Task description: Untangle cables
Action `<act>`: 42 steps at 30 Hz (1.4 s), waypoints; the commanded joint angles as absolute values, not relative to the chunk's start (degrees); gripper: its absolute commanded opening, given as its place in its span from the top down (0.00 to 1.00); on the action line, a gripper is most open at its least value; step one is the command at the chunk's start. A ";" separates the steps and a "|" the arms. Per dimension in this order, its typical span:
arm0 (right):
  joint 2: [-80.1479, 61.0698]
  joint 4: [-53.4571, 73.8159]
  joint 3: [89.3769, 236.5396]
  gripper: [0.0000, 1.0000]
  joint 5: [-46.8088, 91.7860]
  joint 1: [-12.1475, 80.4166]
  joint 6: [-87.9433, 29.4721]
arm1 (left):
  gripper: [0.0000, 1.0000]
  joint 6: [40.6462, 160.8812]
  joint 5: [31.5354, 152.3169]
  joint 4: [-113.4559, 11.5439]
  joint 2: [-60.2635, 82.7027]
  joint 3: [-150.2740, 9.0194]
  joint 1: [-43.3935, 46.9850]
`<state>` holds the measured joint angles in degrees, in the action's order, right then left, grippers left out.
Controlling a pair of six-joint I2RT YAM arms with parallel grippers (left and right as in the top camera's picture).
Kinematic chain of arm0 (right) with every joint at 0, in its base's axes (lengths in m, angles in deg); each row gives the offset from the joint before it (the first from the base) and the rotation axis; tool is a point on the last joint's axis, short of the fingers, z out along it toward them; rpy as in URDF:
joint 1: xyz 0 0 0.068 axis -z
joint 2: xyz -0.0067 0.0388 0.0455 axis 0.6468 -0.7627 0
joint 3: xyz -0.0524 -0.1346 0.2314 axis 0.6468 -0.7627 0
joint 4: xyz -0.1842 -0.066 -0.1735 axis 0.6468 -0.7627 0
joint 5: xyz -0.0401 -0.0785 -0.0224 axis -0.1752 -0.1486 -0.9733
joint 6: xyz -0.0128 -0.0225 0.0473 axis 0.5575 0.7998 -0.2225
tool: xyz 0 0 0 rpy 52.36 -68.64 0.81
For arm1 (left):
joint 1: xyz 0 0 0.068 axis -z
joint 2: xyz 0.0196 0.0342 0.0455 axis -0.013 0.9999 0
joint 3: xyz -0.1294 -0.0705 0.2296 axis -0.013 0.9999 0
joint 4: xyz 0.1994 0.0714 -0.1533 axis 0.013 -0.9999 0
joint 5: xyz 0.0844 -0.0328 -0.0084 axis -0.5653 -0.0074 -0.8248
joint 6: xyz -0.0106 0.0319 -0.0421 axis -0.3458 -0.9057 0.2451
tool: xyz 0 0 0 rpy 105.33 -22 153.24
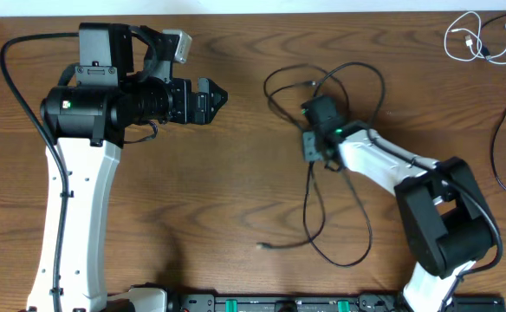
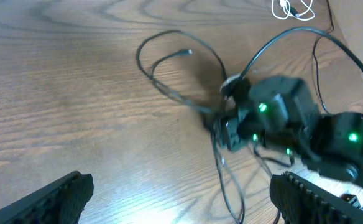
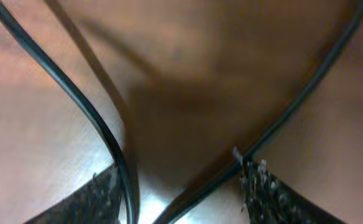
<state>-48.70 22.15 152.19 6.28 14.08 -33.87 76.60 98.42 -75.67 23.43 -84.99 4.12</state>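
Note:
A tangle of thin black cables [image 1: 308,204] lies right of the table's centre, with loops above and below my right gripper [image 1: 311,146]. That gripper points down into the tangle. In the right wrist view its fingers [image 3: 271,194] are still apart, with two black cable strands [image 3: 110,140] crossing the gap between them on the wood. A white cable [image 1: 476,39] lies coiled at the far right corner, also seen as the white cable [image 2: 291,9] in the left wrist view. My left gripper [image 1: 215,97] hovers open and empty to the left of the tangle [image 2: 175,68].
Another black cable [image 1: 498,156] curves along the right edge of the table. A loose plug end [image 1: 262,246] lies at the front of the tangle. The left arm's thick black lead [image 1: 19,78] loops at the far left.

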 commanded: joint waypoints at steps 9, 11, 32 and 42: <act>-52.39 17.77 148.39 0.62 18.06 20.14 -34.02 | 0.04 77.04 97.85 -75.42 23.82 -85.58 3.86; -52.39 13.03 148.37 0.64 18.02 19.55 -38.59 | 0.04 77.04 97.85 -75.51 23.82 -85.58 3.86; -44.98 2.69 161.22 0.99 18.67 22.45 -30.37 | 0.04 77.06 97.85 -75.40 23.82 -85.58 3.86; -39.06 -21.50 201.74 0.99 12.23 36.97 -21.63 | 0.04 77.06 97.85 -75.34 23.82 -85.58 3.86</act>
<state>-40.48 -20.37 194.68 17.63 33.16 -24.30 76.60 98.37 -75.27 23.47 -84.99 4.12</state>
